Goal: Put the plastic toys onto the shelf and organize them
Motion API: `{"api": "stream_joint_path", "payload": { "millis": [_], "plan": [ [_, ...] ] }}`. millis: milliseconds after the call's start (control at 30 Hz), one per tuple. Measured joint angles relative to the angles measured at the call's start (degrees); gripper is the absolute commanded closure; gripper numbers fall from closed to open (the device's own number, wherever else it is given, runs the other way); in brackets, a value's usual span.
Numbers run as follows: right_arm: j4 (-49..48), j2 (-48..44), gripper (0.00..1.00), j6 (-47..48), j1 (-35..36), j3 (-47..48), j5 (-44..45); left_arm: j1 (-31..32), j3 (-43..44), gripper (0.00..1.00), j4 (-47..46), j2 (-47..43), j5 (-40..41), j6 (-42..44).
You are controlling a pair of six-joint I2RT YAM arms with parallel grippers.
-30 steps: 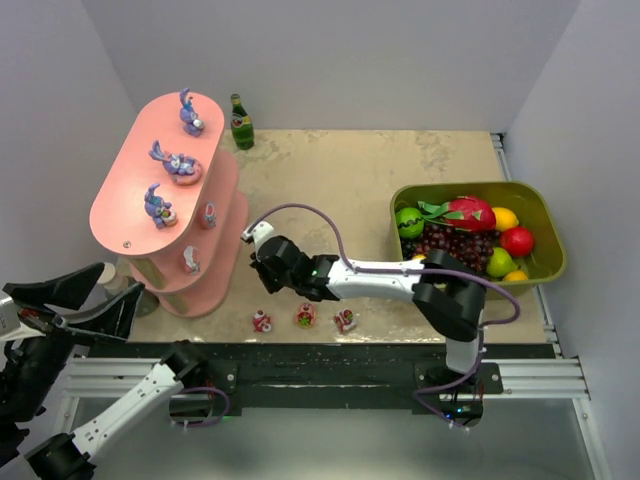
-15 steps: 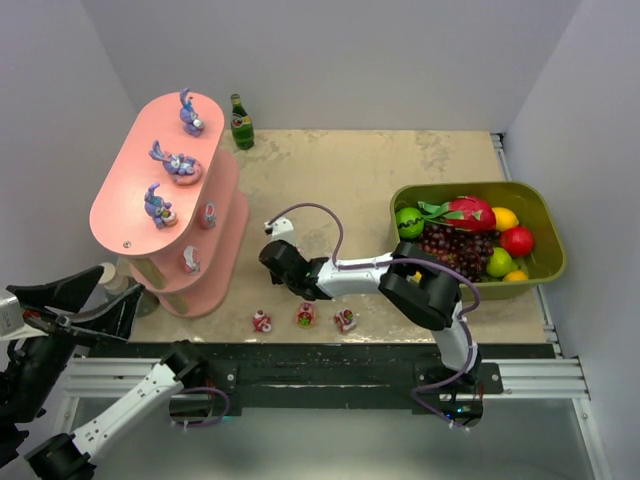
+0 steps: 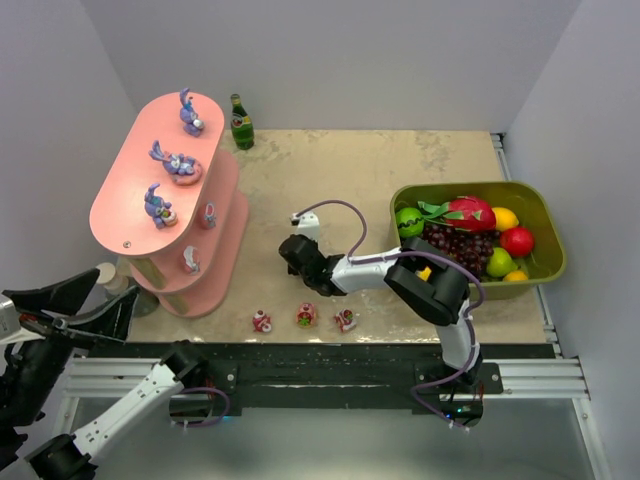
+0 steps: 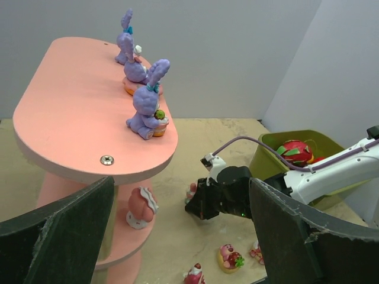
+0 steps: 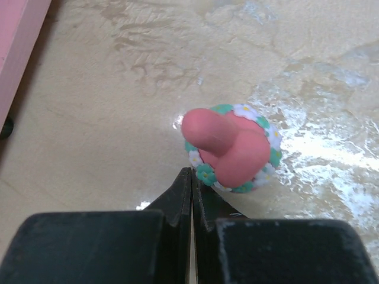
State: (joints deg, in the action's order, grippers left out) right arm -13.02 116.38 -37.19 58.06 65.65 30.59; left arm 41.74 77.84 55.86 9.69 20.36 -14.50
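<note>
My right gripper (image 5: 191, 174) has its fingers pressed together with nothing between them; the tips sit low over the table (image 5: 118, 89), right at the rim of a pink toy (image 5: 231, 147) ringed with small white and green flowers; whether they touch it or stand just short I cannot tell. The pink toy stands on the table between the shelf (image 3: 130, 215) and the fruit tub (image 3: 545, 250), nearer the shelf and not yet on any tier. I judge the shut tips are there to nudge it or line up on it, since I must part them before I can lift it.

My left gripper (image 3: 75, 303) is spread wide and empty beside the shelf's near end; I think it hangs there to keep out of the right arm's way.

Three purple bunnies (image 3: 170, 160) stand in a row along the top tier, which looks like sorting by kind; two pink-and-white toys (image 3: 208, 214) sit on lower tiers; three more toys (image 3: 306, 316) lie in a line at the table's near edge, within easy reach.
</note>
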Motion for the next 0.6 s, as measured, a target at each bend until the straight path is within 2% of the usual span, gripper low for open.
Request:
{"api": "stream_joint_path", "payload": {
  "millis": [267,600],
  "plan": [
    [0.0,-2.8,1.00,-0.8,-0.7,-3.9,1.7,0.0,-0.2,0.00,0.1,-0.2,0.5,-0.1],
    [1.4,-3.5,1.00,-1.1,-2.6,-4.3,2.7,0.0,-0.2,0.00,0.9,-0.7,1.1,-0.5]
  ]
}}
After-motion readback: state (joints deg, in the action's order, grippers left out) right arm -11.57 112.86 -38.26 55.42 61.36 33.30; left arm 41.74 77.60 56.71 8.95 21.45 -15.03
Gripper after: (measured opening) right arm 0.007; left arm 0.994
